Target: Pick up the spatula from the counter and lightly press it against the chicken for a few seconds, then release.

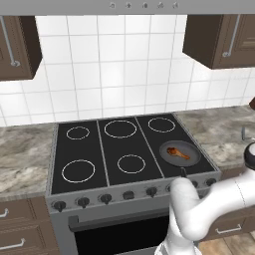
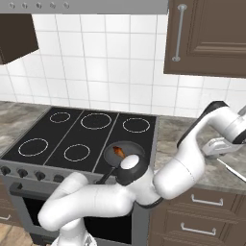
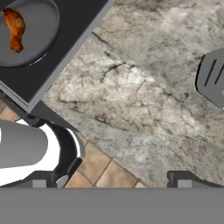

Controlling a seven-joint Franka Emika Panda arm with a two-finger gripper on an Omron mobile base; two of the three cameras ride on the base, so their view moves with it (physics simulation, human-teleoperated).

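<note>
Here, approach step, grasp not yet made. End effector [image 3: 121,178] poised over the worktop [image 3: 131,100] just right of the stove [image 3: 78,17], fingers [image 3: 183,177] spread wide, nothing between them. Spatula [image 3: 213,79] flat on the worktop, farther from the stove than the end effector, slotted head cut by the frame edge. In the right base view, a thin pale line, long axis apparently oblique, trending away from the stove toward the worktop's front; handle end not resolvable. Next: travel away from the stove, align across the handle, descend, close. Chicken [image 3: 14,27] in the pan [image 3: 47,37] on the stove's front right corner, untouched.
</note>
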